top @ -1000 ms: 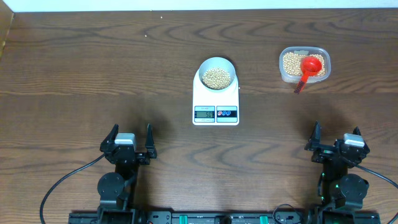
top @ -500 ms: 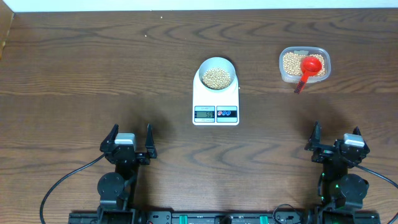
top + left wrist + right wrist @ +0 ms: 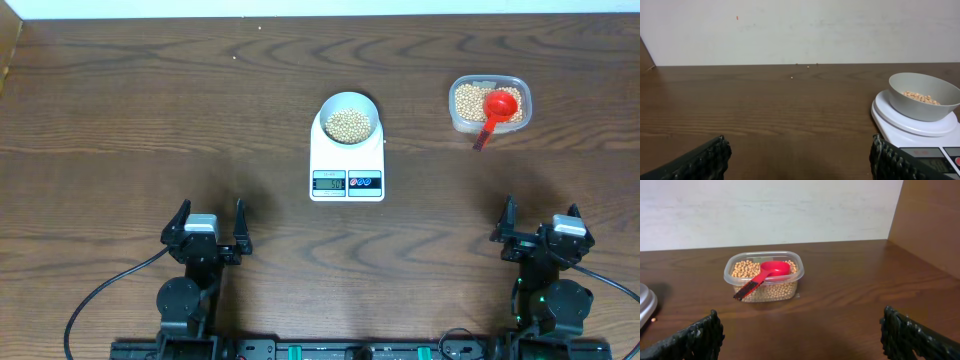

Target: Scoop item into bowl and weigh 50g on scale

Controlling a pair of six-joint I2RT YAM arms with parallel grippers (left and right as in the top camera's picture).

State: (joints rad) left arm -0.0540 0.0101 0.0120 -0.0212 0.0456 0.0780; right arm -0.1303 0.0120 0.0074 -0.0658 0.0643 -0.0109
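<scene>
Soybeans (image 3: 349,124) lie in the bowl (image 3: 328,106) on the scale (image 3: 330,160) mid-bench; more fill the clear container (image 3: 453,106) under a red scoop (image 3: 499,104). The left end effector (image 3: 212,206) and right end effector (image 3: 541,208) gape apart, empty

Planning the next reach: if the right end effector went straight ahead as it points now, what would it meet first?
Likely the clear container of beans, with the red scoop in it. It sits slightly left of the right end effector's centre line, so it may only clip the container's edge.
</scene>
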